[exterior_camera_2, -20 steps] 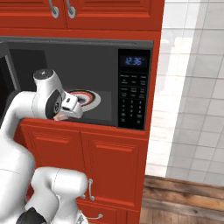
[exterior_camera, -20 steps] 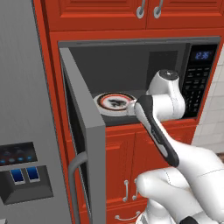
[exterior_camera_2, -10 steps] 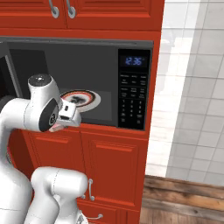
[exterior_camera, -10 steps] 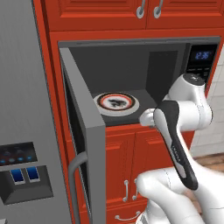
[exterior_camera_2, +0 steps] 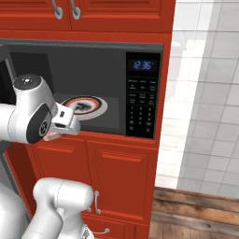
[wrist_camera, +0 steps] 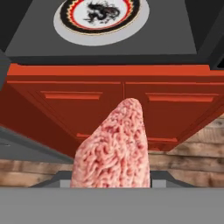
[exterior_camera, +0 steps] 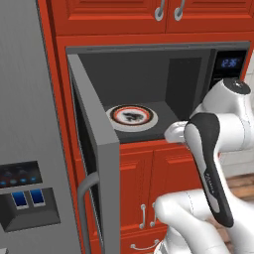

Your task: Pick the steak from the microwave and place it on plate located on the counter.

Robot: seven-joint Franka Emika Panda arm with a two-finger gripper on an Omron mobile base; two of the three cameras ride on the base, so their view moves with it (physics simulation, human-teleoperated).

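The steak (wrist_camera: 113, 148), a pinkish-red wedge, stands up between my fingers in the hand view, and my gripper (wrist_camera: 111, 181) is shut on it. The hand (exterior_camera: 174, 133) hangs just outside the front of the microwave (exterior_camera: 149, 74), at the level of its floor. In the right base view the gripper (exterior_camera_2: 59, 128) sits left of the keypad (exterior_camera_2: 142, 100), with a bit of pink steak (exterior_camera_2: 51, 136) under it. The navy-rimmed plate and the counter are out of view.
A white plate with a red-orange ring (exterior_camera: 131, 115) lies on the microwave floor. The grey microwave door (exterior_camera: 94, 149) stands open to the left, beside the grey fridge (exterior_camera: 25, 124). Red cabinet doors (wrist_camera: 122, 109) are below, and a tiled wall (exterior_camera_2: 205, 93) is at the right.
The hand has drawn back out of the microwave cavity with the steak in it, away from the ringed plate, and now hangs in front of the opening.
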